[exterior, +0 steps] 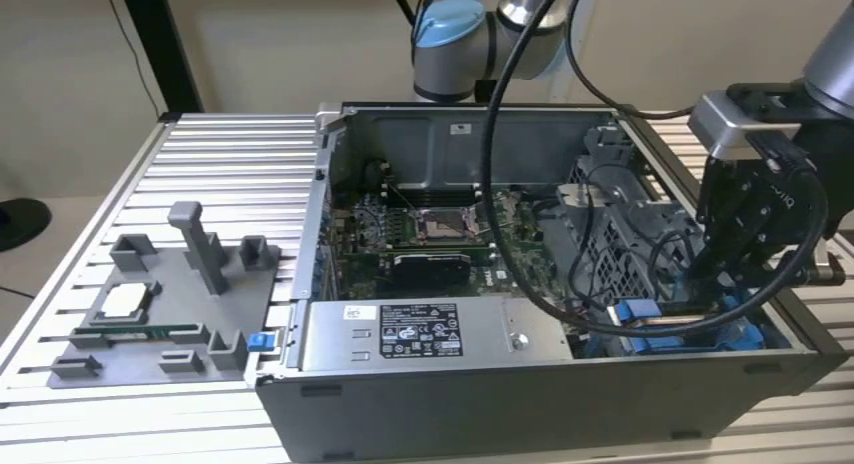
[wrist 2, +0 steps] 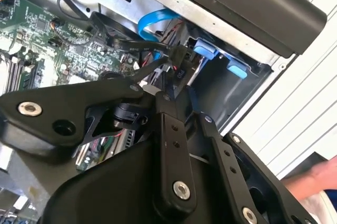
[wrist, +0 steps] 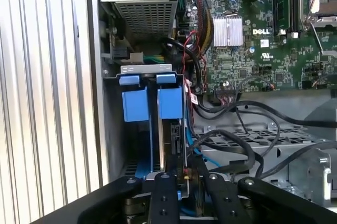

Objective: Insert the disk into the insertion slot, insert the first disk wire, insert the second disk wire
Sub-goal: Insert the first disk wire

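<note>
The black two-fingered gripper (wrist: 188,179) has its jaws drawn close together, pinching what I judge to be a small black wire plug (wrist 2: 178,66). The flat silver-grey disk (wrist: 170,126), framed in bright blue plastic, stands on edge inside the blue-railed, grey-walled insertion slot (wrist: 145,69). It lies directly ahead of the gripper, its long edge running straight away, so the plug faces the disk's near end.
</note>
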`<move>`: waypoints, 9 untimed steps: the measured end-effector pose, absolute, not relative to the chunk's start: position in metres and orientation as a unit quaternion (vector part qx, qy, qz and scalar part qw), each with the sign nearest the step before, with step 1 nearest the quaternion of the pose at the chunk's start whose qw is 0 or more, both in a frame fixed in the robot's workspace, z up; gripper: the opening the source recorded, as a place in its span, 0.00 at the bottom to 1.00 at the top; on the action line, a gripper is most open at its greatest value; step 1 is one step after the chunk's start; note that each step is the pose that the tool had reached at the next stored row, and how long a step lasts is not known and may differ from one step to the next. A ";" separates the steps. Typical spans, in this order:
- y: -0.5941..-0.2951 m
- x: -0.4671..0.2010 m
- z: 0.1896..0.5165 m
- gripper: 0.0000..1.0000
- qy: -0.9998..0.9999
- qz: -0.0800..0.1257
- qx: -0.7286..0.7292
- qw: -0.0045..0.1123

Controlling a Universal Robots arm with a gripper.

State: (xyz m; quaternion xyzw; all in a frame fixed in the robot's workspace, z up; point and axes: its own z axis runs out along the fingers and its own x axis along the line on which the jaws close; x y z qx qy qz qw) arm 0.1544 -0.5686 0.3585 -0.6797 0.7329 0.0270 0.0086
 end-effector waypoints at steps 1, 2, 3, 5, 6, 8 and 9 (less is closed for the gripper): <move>-0.569 0.154 0.360 0.00 0.733 0.027 -0.680 0.008; -0.569 0.154 0.362 0.00 0.733 0.027 -0.680 0.008; -0.569 0.155 0.363 0.00 0.733 0.027 -0.680 0.008; -0.569 0.155 0.364 0.00 0.733 0.028 -0.680 0.008; -0.568 0.155 0.364 0.00 0.733 0.028 -0.680 0.008; -0.567 0.156 0.365 0.00 0.733 0.027 -0.680 0.008; -0.566 0.157 0.365 0.00 0.733 0.027 -0.680 0.008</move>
